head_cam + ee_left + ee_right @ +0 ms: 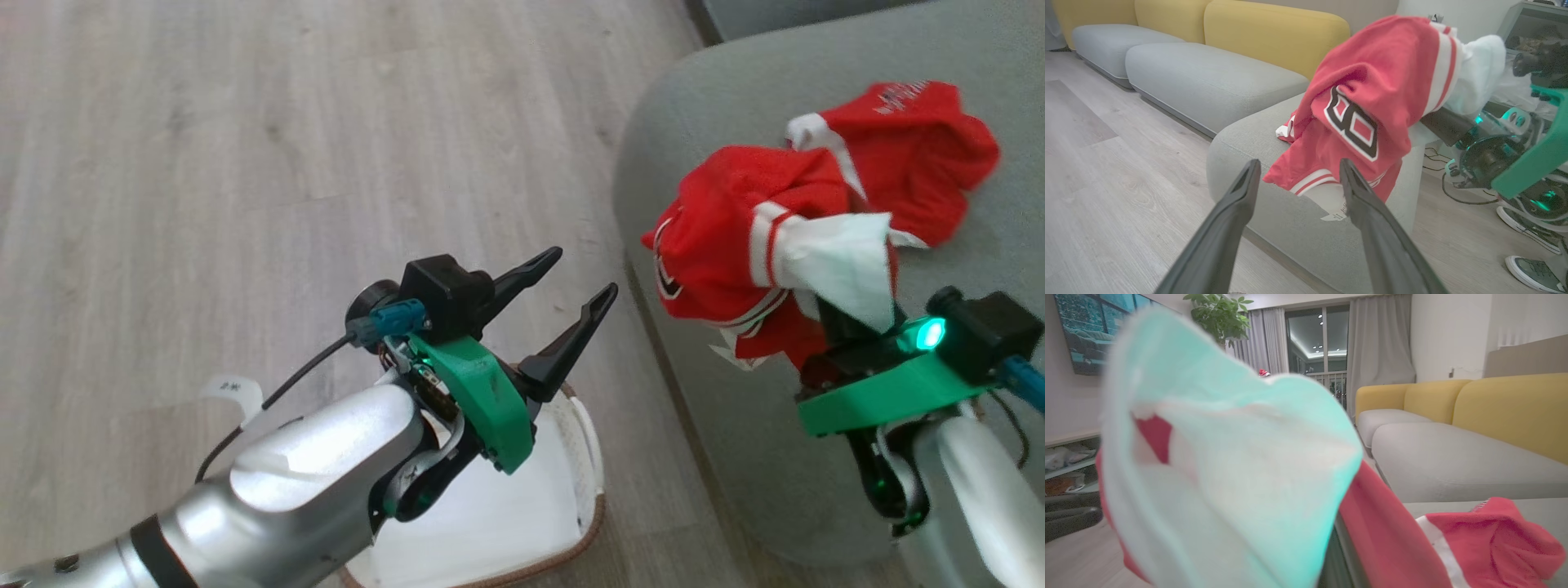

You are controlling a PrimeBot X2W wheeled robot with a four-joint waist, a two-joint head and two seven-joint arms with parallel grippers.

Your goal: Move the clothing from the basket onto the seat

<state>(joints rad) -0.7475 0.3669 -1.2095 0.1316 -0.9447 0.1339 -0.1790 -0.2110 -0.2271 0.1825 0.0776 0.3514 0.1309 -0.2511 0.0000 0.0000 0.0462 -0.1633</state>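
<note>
Jersey: a red jersey [735, 237] with white stripes and a black-and-white number hangs bunched from the right gripper [849, 327], above the rounded near corner of the seat [694, 98]. Its hem droops inside the edge, and whether it touches the cushion cannot be told.
Second garment: a second garment [914, 155], also red, lies further in on the seat, just behind the jersey.
Right gripper: its fingers are together, pinching a fold of the jersey that drapes over and hides their tips.
Left gripper: the left gripper [581, 272] has its fingers spread with nothing between them, and it hovers above the basket [600, 523].
Basket: it sits on the floor [245, 163] beside the seat. The part the arm leaves visible looks bare.
Step in hand: probably laying the jersey down.
Doing it well: the jersey should go further in over the cushion and be lowered until the cloth rests before the fingers part. Thin fabric let go at the rounded edge would likely slide off.
In the way: the second garment takes the nearest flat spot, and the left gripper is near the hanging hem.
Around: yellow back cushions [1274, 36], with cables [1453, 192] and shoes [1533, 273] beyond the seat.
</note>
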